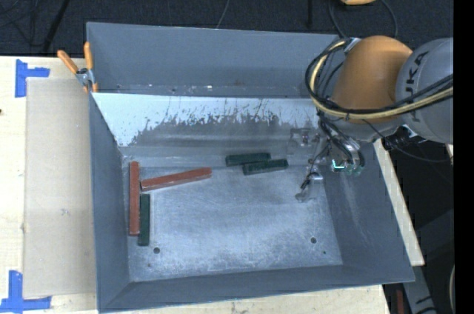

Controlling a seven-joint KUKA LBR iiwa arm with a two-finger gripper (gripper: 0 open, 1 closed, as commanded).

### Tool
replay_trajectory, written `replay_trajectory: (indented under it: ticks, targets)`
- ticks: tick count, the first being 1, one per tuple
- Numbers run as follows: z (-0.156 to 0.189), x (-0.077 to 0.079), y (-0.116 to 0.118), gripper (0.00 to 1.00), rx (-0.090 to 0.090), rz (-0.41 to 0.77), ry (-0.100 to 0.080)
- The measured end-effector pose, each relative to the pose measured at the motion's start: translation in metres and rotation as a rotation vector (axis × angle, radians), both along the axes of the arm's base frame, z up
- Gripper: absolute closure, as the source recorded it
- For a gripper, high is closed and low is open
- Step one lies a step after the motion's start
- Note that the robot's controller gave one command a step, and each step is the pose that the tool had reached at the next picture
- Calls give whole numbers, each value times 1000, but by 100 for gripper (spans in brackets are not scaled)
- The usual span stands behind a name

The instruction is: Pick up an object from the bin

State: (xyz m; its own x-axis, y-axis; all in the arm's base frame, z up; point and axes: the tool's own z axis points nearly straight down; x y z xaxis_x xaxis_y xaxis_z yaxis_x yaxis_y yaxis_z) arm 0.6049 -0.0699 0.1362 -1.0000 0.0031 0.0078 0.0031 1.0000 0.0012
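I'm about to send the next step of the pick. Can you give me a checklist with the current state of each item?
1. Gripper is inside the bin, low on its right side: ok.
2. Gripper is over something to pick: not ok. Bare floor lies under it.
3. A target is close by: ok. Two dark green bars lie just to the gripper's left, apart from it.
4. The two bars are separate enough to take one: cannot tell. They lie side by side, very close.
5. Other things are out of the way: ok. The red-brown sticks and the third green bar lie far left.
6. Clearance to the right wall: cannot tell.
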Motion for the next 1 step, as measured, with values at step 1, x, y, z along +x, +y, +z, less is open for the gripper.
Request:
replay_trajectory:
  ticks: [1]
  targets:
    - [-61, 17, 55, 0, 2, 107, -5]
